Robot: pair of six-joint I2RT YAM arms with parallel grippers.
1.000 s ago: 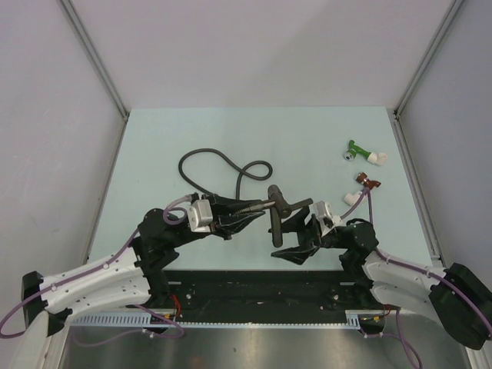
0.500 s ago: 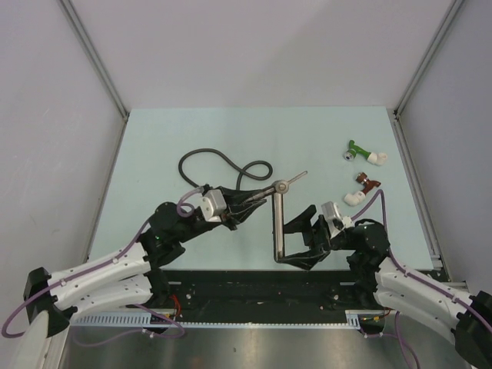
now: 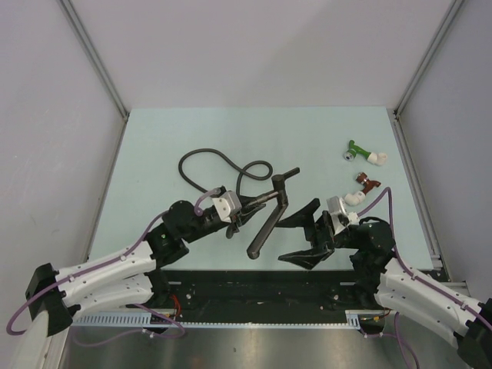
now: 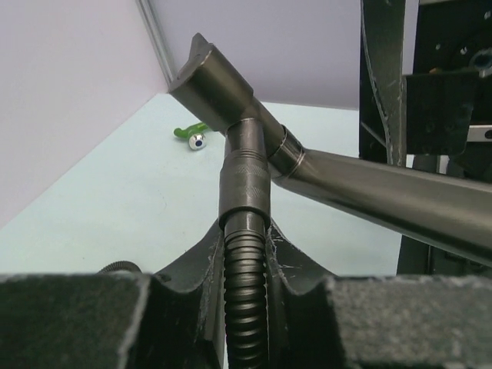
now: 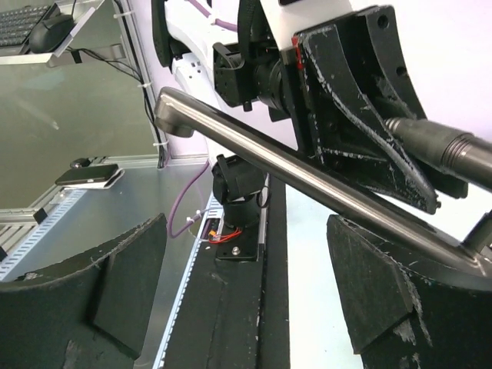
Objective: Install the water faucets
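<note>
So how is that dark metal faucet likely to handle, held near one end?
Probably stiff: the faucet looks like solid metal, its long arm straight. Likely slippery, since that arm is smooth and round. It may swing, because the left gripper clamps only the corrugated hose at its stub, far from the arm's free end.

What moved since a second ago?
The right pincer opened and let go of the slim dark grey-brown metal faucet, whose near end swung left. The left pincer stays shut on the black flexible hose; the green fitting and dark-red fitting stayed put.
</note>
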